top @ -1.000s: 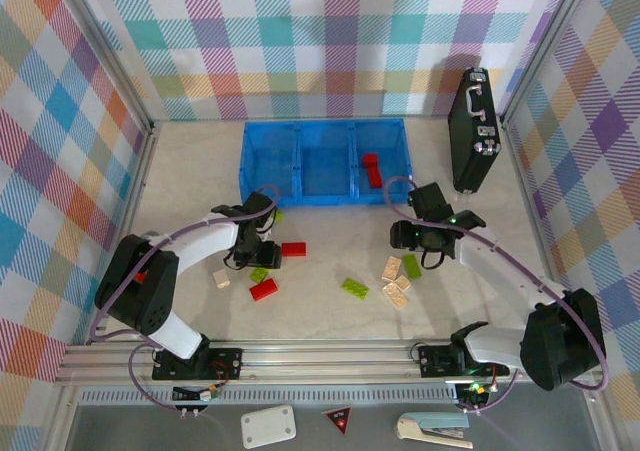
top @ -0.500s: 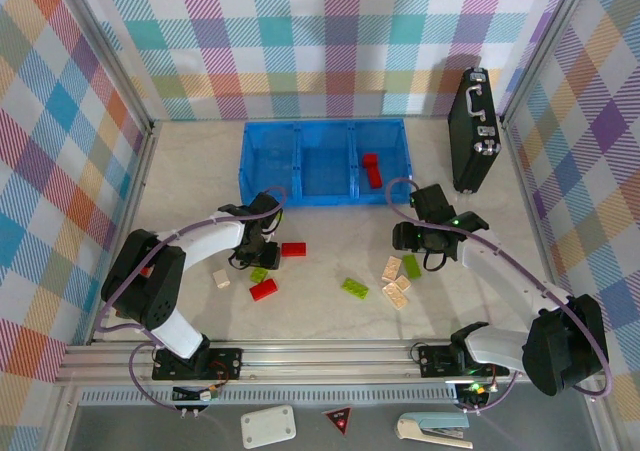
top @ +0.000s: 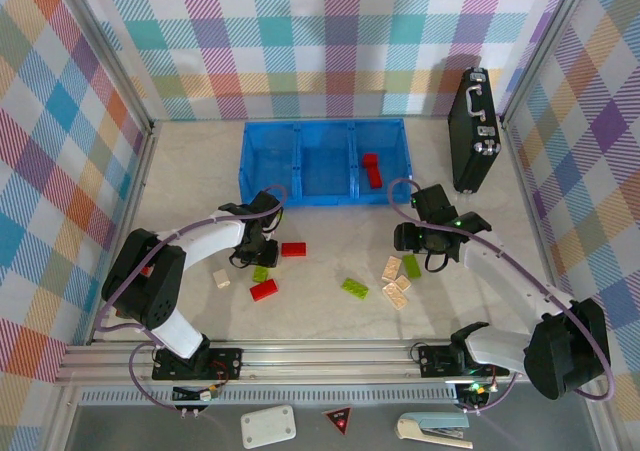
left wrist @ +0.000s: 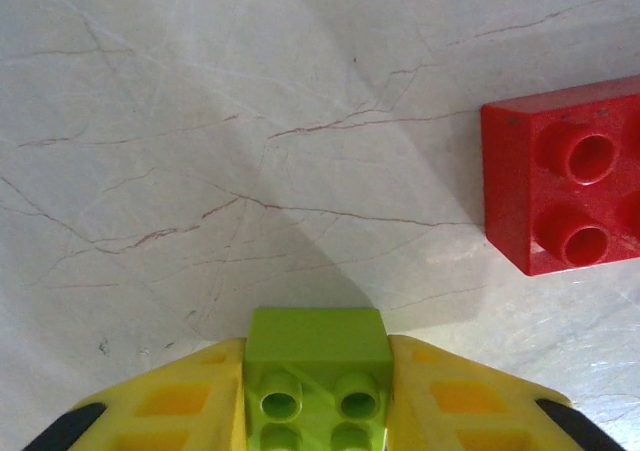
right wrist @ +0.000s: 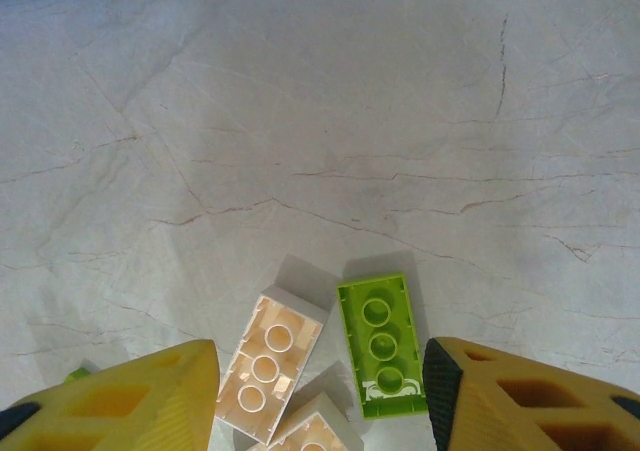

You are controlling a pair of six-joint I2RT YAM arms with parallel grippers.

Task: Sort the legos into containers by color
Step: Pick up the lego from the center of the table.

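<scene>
My left gripper (left wrist: 318, 386) is shut on a lime green lego (left wrist: 318, 339), low over the table just left of a red lego (left wrist: 565, 176). From above, the left gripper (top: 260, 241) sits in front of the blue bin's (top: 244, 161) left compartment. My right gripper (right wrist: 320, 371) is open, its fingers straddling an upside-down beige lego (right wrist: 268, 363) and a green lego (right wrist: 382, 343). The right gripper (top: 403, 243) hovers by that cluster. Two red legos lie in the bin's right compartment.
Loose on the table are red legos (top: 264, 289), green legos (top: 260, 273) (top: 354, 288) and beige legos (top: 221, 278) (top: 397, 291). A black case (top: 473, 131) stands at the back right. Plaid walls enclose the table, and a metal rail (top: 320, 356) runs along the near edge.
My left gripper shifted slightly right and closed on the lime green lego. The right gripper has barely moved and stays open.
</scene>
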